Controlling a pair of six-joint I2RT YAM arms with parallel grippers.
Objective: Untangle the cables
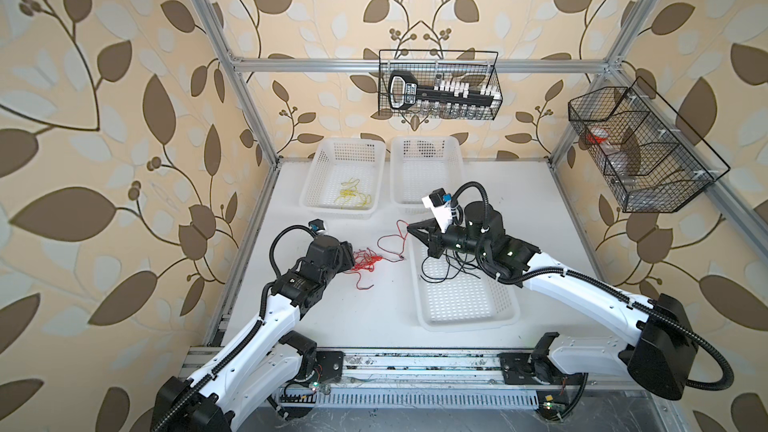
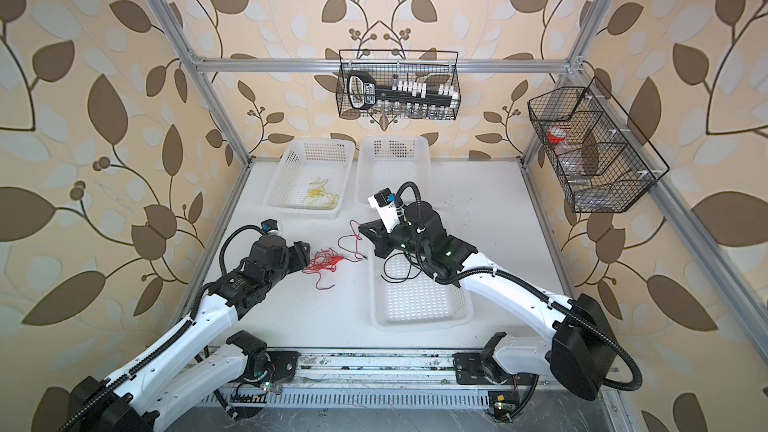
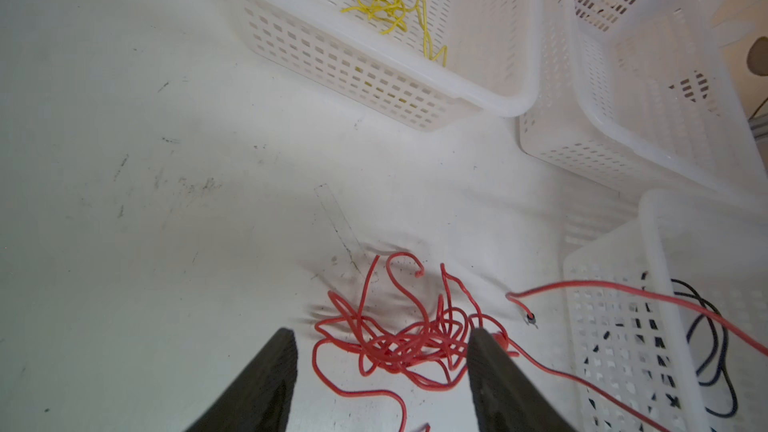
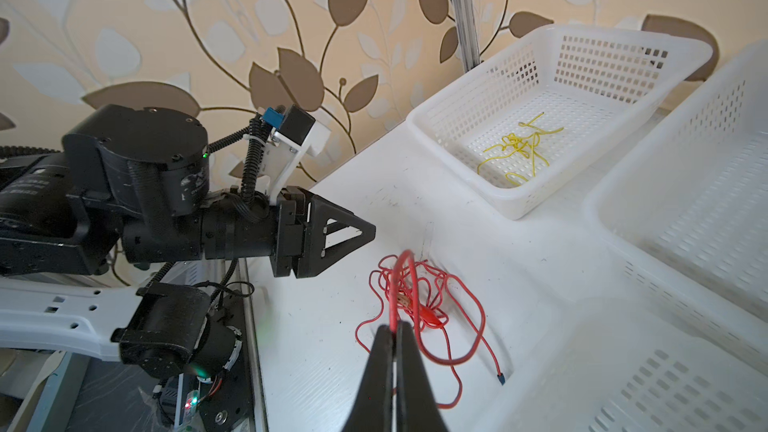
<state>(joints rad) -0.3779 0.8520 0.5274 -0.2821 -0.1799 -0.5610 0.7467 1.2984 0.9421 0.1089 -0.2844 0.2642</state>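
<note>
On the left, we see the left hand (image 1: 348, 253) low over the white tabletop (image 1: 332, 317), its fingers (image 3: 266, 380) spread wide and gripping nothing. In the left wrist view the red cables (image 3: 399, 342) lie on the tabletop in the gap between those fingers. One fingertip sits at the edge of the heap, but we cannot tell whether it touches.

Behind the left hand, at the back of the tabletop, the back-left basket (image 1: 307, 189) of white perforated plastic holds the yellow cables (image 1: 351, 197) in a small knot on its floor.

Just right of the left hand, both top views show the red cables as a loose tangle on the tabletop, with one free end curling toward the front.

From that tangle a single red cable (image 4: 395, 284) rises to the right hand (image 4: 392, 326), whose fingers are pressed tight together on it. In the top views the right hand hangs above the far left corner of the front basket (image 1: 469, 322).

The black cables (image 1: 444, 272) lie inside this white basket, partly hidden under the right arm.

The back-right basket (image 1: 424, 145) stands close beside the back-left basket.
</note>
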